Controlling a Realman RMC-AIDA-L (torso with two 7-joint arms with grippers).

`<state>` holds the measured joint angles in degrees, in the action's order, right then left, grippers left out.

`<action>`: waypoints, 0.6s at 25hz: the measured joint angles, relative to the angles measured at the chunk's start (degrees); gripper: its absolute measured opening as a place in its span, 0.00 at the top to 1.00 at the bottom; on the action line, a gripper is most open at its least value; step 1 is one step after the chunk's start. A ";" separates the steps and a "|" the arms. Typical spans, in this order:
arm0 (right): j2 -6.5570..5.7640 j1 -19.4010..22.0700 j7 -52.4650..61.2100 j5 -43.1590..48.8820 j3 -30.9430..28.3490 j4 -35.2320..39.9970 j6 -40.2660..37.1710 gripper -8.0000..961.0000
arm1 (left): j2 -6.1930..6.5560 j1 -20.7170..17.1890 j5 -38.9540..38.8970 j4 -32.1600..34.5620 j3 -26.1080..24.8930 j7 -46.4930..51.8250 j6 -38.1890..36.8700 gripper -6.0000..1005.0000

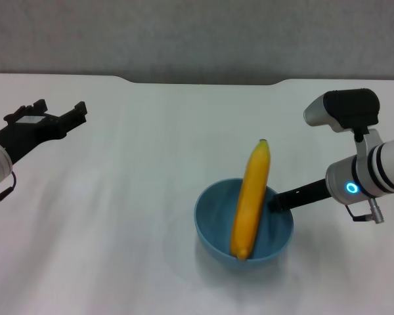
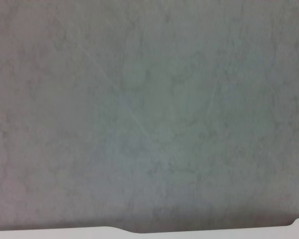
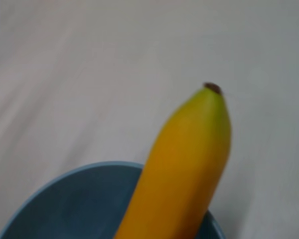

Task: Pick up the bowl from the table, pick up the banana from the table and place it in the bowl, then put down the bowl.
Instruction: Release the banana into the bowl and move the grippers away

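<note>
The light-blue bowl (image 1: 213, 220) is at the front right of the white table (image 1: 131, 197). The yellow-orange banana (image 1: 251, 200) lies in it, its lower end on the near rim and its dark-tipped end sticking out over the far rim. My right gripper (image 1: 276, 201) is shut on the bowl's right rim. I cannot tell whether the bowl rests on the table or hangs just above it. The right wrist view shows the banana (image 3: 189, 164) rising out of the bowl (image 3: 74, 199). My left gripper (image 1: 62, 109) is open and empty at the far left, away from both.
The table's far edge has a shallow notch (image 1: 203, 83) with a grey wall (image 1: 197, 39) behind it. The left wrist view shows that wall (image 2: 149, 109) and a strip of the table's edge (image 2: 40, 234).
</note>
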<state>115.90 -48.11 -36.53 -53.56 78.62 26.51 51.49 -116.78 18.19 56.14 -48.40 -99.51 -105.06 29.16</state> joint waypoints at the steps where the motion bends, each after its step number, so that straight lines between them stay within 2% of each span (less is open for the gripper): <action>1: 0.00 0.01 0.00 0.00 0.22 -0.02 -0.13 0.94 | 0.00 -0.01 -0.19 0.05 0.06 -0.23 0.03 0.10; 15: 0.03 0.31 0.24 0.02 0.66 -0.15 -2.57 0.94 | 0.00 -0.46 -0.53 0.07 0.41 -0.77 0.16 0.10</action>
<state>115.93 -47.80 -36.28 -53.54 79.29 26.36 48.93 -116.77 17.72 55.61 -48.33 -99.10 -105.83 29.31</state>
